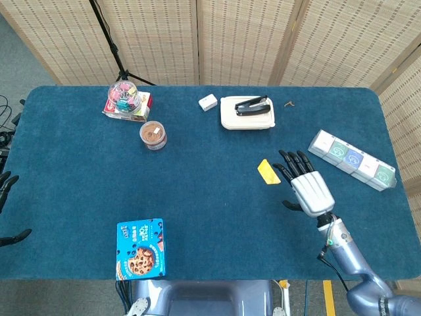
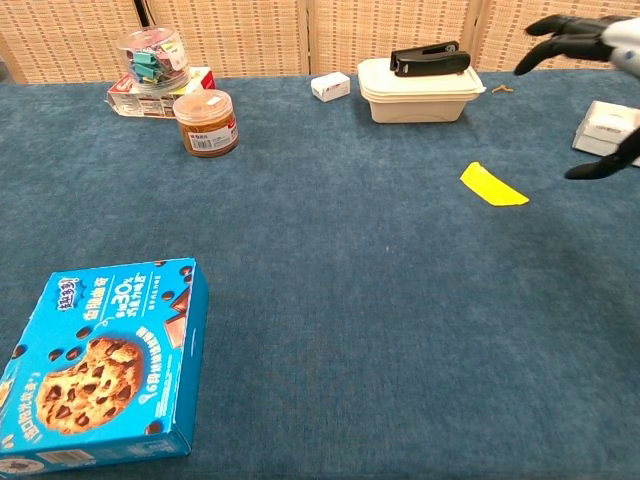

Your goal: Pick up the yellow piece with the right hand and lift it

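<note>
The yellow piece (image 1: 268, 172) (image 2: 492, 185) lies flat on the blue table (image 1: 210, 197), right of centre. My right hand (image 1: 308, 187) hovers just to its right, palm down and fingers spread, with the fingertips (image 1: 289, 158) level with the piece and holding nothing. The chest view catches this hand (image 2: 578, 30) at the top right, above and to the right of the piece. Only dark fingertips of my left hand (image 1: 6, 184) show at the table's left edge, apart and empty.
A blue cookie box (image 1: 140, 248) (image 2: 100, 365) lies front left. At the back stand a brown jar (image 1: 153, 135), a tub of clips (image 1: 125, 97), a small white box (image 1: 208, 102) and a white container with a stapler (image 1: 246, 112). A row of white packs (image 1: 352, 159) sits at the right.
</note>
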`<state>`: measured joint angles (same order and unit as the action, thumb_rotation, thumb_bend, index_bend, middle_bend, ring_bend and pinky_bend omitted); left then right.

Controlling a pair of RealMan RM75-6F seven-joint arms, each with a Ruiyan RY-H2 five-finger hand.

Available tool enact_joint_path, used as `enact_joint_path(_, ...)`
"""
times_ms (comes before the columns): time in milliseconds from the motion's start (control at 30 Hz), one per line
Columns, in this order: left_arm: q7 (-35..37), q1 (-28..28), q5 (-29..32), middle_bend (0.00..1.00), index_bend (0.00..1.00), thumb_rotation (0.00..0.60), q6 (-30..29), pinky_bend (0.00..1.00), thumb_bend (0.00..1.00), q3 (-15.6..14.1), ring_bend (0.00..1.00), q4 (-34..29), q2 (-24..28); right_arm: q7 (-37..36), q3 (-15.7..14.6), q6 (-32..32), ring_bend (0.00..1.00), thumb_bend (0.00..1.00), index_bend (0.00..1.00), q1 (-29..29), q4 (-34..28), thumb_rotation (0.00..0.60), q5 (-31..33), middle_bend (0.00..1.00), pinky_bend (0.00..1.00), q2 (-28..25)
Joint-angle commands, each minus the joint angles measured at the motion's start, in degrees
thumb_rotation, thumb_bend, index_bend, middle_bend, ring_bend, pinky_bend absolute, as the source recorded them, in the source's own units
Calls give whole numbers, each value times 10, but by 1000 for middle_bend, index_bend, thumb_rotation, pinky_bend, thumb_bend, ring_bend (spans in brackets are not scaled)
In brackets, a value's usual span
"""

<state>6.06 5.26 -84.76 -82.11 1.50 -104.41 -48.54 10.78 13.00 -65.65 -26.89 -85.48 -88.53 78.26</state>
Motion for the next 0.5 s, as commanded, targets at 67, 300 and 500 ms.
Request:
enact_joint_path(67,-3,2,4,0,0,600,4,0,101,1,0,-2,0,25,16,50,0,0,196,-46,64,600,35,0,0,51)
enact_joint_path(300,-15,6,23,0,0,600,14,0,101,6,0,-6,-2,48,26,105,0,0,194,-93,130,600,84,0,0,95)
enact_joint_path(500,-39,15,46,0,0,600,30,0,101,12,0,-14,-6,53,9,123,0,0,195,-113,189,600,95,0,0,121)
